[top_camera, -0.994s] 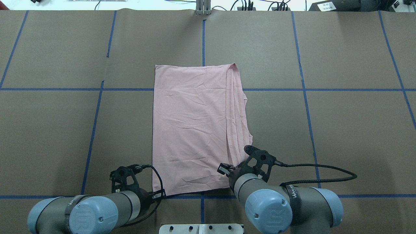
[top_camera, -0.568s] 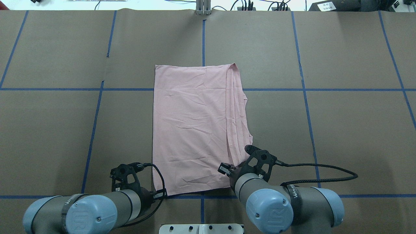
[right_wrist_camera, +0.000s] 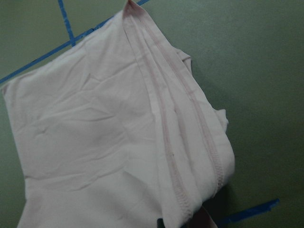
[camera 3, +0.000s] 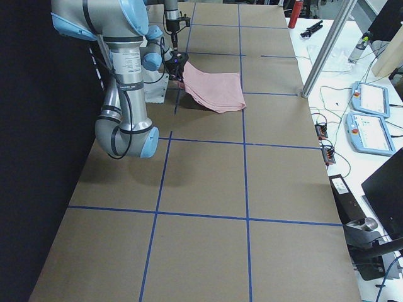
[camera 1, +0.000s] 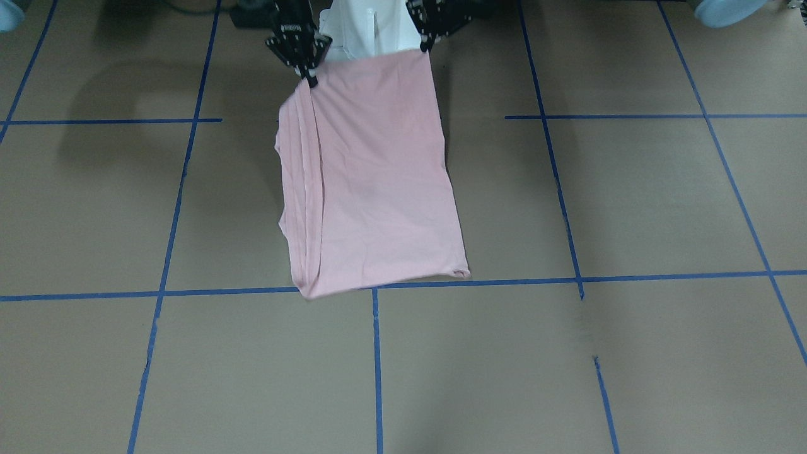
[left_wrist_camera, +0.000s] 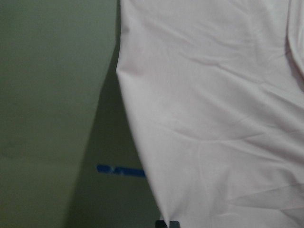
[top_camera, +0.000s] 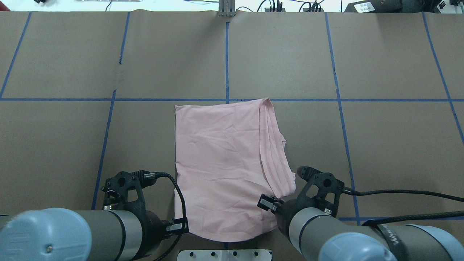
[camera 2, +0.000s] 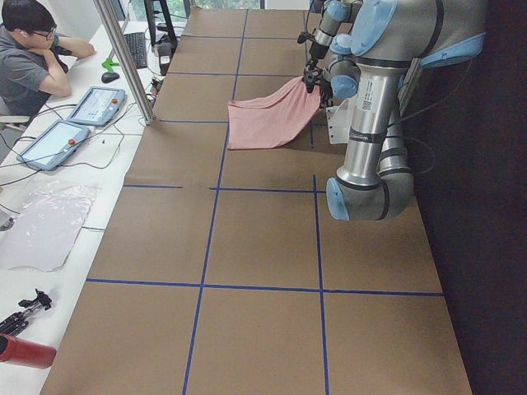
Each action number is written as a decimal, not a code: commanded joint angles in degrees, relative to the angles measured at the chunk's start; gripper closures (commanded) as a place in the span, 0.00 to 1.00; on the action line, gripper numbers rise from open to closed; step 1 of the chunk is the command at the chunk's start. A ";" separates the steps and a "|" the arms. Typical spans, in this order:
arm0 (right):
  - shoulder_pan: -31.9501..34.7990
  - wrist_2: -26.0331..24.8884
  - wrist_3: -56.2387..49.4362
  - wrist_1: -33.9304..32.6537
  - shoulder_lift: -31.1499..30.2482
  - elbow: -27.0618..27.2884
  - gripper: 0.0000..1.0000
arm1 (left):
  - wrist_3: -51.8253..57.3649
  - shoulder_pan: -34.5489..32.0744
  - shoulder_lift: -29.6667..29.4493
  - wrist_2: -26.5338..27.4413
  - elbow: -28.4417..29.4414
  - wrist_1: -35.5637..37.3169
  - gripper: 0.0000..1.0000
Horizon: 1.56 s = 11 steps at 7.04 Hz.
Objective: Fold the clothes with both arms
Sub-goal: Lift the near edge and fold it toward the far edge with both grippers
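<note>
The clothes are one pale pink T-shirt, folded lengthwise into a long rectangle with stacked hems along its right side. No print shows. Its far end lies flat on the brown table, while the near end hangs raised off the surface. My left gripper is shut on the near left corner, and my right gripper is shut on the near right corner. In the front-facing view the left gripper and right gripper hold that edge taut between them. Cloth covers the right part of the left wrist view.
Blue tape lines mark a grid on the brown table cover. The white pedestal base sits just behind the held edge. Cables run along the far table edge. A person sits at a side bench with tablets.
Both arms drew back toward the base and rose, lifting the shirt's near edge. The shirt's far edge slid toward the robot, from beyond the cross tape line to just at it.
</note>
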 commanded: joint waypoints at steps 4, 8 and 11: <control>7.38 2.22 -4.41 -4.45 8.87 -8.45 1.00 | 15.72 -12.17 -4.87 -1.63 9.58 0.40 1.00; 17.94 8.29 -10.48 6.87 9.84 -23.05 1.00 | 21.97 -18.34 -7.76 -1.64 22.25 -7.09 1.00; 27.77 12.42 -21.45 14.05 20.81 -46.28 0.00 | 32.06 -28.16 -11.89 -2.86 42.75 -22.74 0.00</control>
